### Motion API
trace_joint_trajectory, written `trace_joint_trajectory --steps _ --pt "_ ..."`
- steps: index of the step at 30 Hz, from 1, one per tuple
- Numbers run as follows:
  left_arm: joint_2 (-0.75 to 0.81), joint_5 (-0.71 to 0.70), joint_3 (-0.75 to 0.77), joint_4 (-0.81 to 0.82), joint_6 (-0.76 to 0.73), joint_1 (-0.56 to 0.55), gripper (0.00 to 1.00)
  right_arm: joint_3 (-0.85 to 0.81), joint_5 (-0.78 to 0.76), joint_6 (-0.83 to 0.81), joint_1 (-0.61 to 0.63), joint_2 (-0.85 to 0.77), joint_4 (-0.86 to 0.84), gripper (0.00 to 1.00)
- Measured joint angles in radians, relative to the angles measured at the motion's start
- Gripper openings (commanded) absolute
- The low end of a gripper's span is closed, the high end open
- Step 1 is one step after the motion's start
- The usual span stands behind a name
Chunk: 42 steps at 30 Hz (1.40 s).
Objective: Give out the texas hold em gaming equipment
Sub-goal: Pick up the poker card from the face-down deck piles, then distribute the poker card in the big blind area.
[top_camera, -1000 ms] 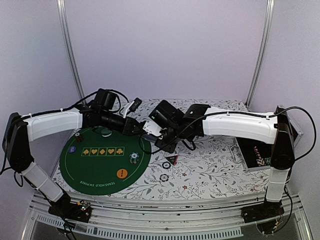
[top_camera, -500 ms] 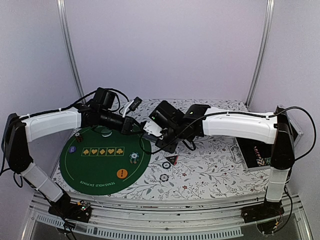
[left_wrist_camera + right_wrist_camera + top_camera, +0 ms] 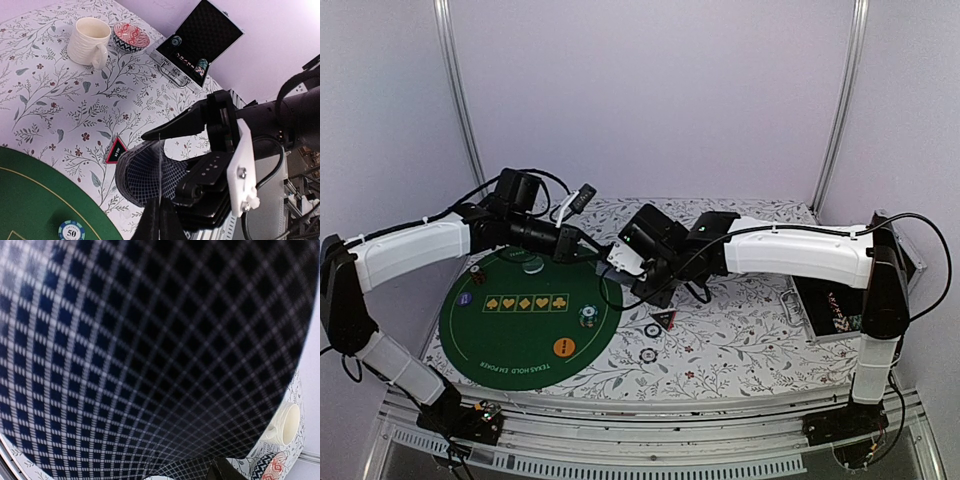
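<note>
Happening now: both arms meet in the air over the counter (image 3: 740,340), just off the far right rim of the green mat (image 3: 510,345), in what looks like a card being drawn off for dealing.
Right tool (image 3: 167,155): clamped on the playing cards (image 3: 145,175), a bowed stack with grid-patterned backs held clear of the counter; the same backs fill its own wrist view.
Left tool (image 3: 160,212): pinched fully together at the near edge of that stack. A thin pale line rising from its tips looks like one card seen edge-on, so I judge it has a single card nipped, though I can't be sure.
On the mat: a striped chip marked 50 (image 3: 70,232), the orange disc button (image 3: 564,347), a dark chip (image 3: 478,272) and a pale disc (image 3: 532,265) at the far rim.
Off the mat: the triangular marker (image 3: 117,150) and a pair of loose chips (image 3: 651,329) lie on the floral counter, near the mat's right side.
Case (image 3: 200,40): open, with a few chips inside.
Bystanders: cream mug (image 3: 90,40) and patterned dish (image 3: 131,36), well apart from the play.
Done so far: some chips and the button appear placed.
Left to do: no card lies on the mat or counter, so I'd say the whole deal is ahead, and probably the loose chips too.
</note>
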<state>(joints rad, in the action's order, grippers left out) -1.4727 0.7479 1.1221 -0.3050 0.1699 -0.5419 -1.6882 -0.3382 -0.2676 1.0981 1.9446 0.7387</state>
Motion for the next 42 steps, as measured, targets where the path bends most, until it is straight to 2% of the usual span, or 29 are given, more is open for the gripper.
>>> trace_joint_trajectory --steps 19,30,37,42 --pt "0.073 0.003 -0.023 -0.001 0.021 0.11 0.0 0.032 0.001 0.006 -0.015 0.0 -0.027 0.45" --pt "0.149 -0.031 -0.043 -0.019 0.063 0.216 0.0 0.039 0.001 0.01 -0.021 0.0 -0.036 0.45" --pt "0.172 -0.099 -0.057 -0.064 0.071 0.361 0.0 0.076 0.002 0.01 -0.021 -0.002 -0.054 0.45" --pt "0.178 -0.152 -0.14 -0.102 0.089 0.448 0.0 0.115 0.004 0.009 -0.022 -0.032 -0.076 0.45"
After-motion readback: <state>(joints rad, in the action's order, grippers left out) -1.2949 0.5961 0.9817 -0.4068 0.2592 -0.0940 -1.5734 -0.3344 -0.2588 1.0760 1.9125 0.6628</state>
